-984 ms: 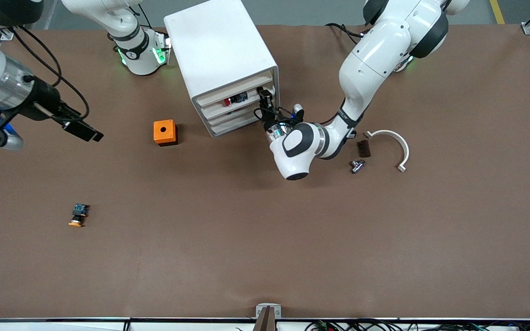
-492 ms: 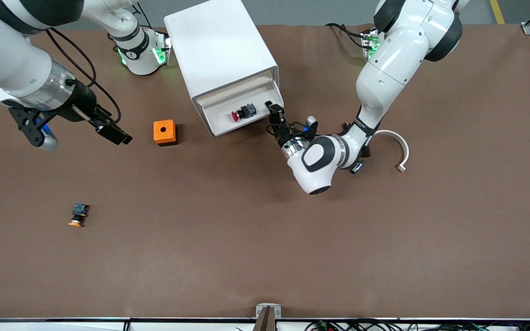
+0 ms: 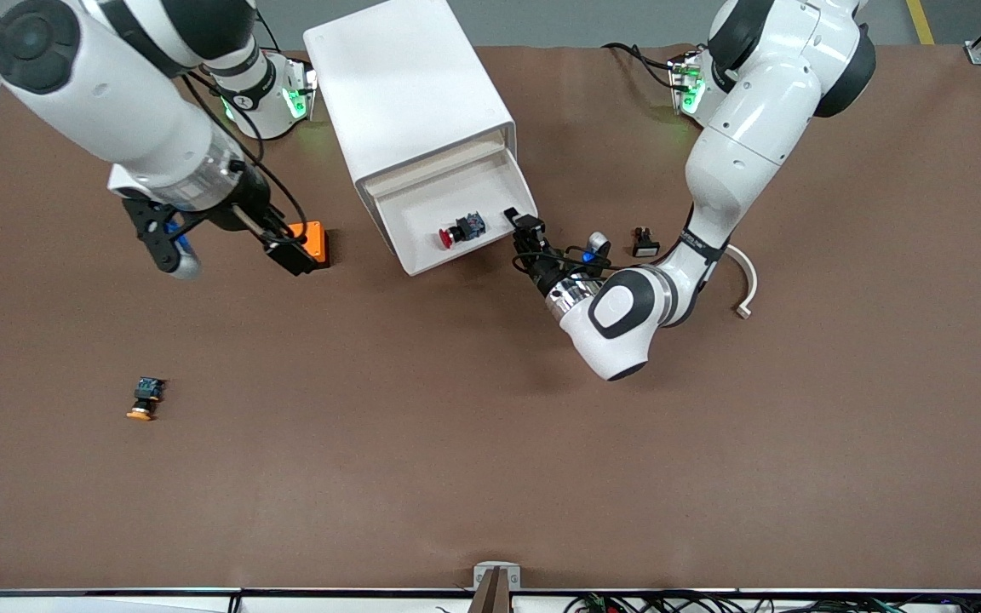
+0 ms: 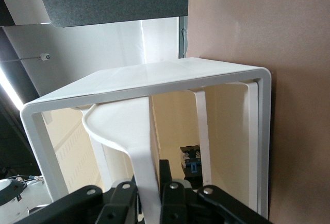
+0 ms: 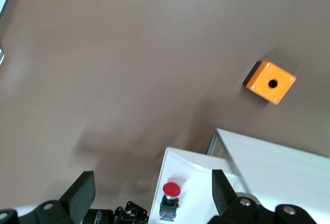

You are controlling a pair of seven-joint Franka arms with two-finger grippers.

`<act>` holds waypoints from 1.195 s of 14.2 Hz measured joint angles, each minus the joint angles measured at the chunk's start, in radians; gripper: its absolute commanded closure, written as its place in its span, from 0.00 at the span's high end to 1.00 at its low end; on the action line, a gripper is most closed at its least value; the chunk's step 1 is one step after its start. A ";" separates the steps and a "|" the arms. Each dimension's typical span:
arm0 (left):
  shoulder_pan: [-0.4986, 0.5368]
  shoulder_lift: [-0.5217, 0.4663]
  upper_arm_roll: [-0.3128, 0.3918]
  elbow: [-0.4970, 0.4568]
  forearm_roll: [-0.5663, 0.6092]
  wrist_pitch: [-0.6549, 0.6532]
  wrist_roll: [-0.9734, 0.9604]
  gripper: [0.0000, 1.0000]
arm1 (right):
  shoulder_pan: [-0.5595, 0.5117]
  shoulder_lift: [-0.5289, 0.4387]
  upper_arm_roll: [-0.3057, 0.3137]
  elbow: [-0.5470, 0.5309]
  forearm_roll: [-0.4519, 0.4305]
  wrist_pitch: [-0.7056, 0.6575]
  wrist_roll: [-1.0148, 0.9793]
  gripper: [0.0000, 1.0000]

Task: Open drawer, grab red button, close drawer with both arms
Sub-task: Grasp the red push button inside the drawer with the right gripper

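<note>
While the left gripper (image 3: 518, 223) pinches the drawer (image 3: 422, 223) front and holds it open, the red button (image 3: 461, 230) sits inside. The right gripper (image 3: 290, 255), fingers wide over the orange cube (image 3: 313, 234), likely must reach in and grab the button next.

White arms (image 3: 742, 119), blk joint rings, blk cables.

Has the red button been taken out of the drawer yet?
No, the red button lies on the floor of the pulled-out drawer, with neither arm's fingers on it.
</note>
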 measured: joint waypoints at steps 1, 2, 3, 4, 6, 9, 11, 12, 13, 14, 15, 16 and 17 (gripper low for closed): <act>0.000 0.000 0.000 0.000 0.000 0.001 0.000 0.16 | 0.022 0.012 0.000 0.000 0.000 0.016 0.034 1.00; 0.000 0.000 0.000 0.000 0.000 0.001 0.000 0.16 | 0.045 0.026 0.001 0.000 0.000 0.034 0.062 1.00; 0.000 0.000 0.000 0.001 0.000 0.002 0.001 0.16 | 0.070 0.042 0.001 -0.001 0.001 0.057 0.094 1.00; 0.000 0.000 0.000 0.001 0.000 0.002 0.002 0.16 | 0.095 0.058 0.001 -0.001 0.001 0.081 0.129 1.00; 0.002 0.000 0.000 0.001 0.000 0.004 0.002 0.17 | 0.139 0.094 0.002 -0.002 0.001 0.119 0.180 1.00; 0.006 0.000 0.001 0.002 0.000 0.005 0.003 1.00 | 0.178 0.137 0.001 -0.030 0.022 0.208 0.231 1.00; 0.010 0.000 0.001 0.006 0.000 0.007 0.010 1.00 | 0.203 0.146 0.001 -0.077 0.030 0.274 0.255 1.00; 0.012 0.000 0.001 0.009 0.000 0.008 0.027 1.00 | 0.215 0.146 0.001 -0.101 0.030 0.300 0.267 1.00; 0.014 0.000 0.001 0.013 0.000 0.010 0.054 1.00 | 0.227 0.146 0.001 -0.123 0.030 0.320 0.273 1.00; 0.016 0.000 0.001 0.017 0.000 0.010 0.085 1.00 | 0.238 0.146 0.001 -0.143 0.030 0.339 0.275 1.00; 0.018 0.000 0.001 0.021 -0.001 0.011 0.123 1.00 | 0.248 0.146 0.001 -0.163 0.030 0.361 0.276 1.00; 0.021 0.000 0.000 0.026 -0.003 0.012 0.169 1.00 | 0.259 0.146 0.001 -0.186 0.030 0.385 0.277 1.00; 0.027 -0.001 0.000 0.031 -0.006 0.014 0.225 1.00 | 0.270 0.146 0.001 -0.209 0.030 0.407 0.279 1.00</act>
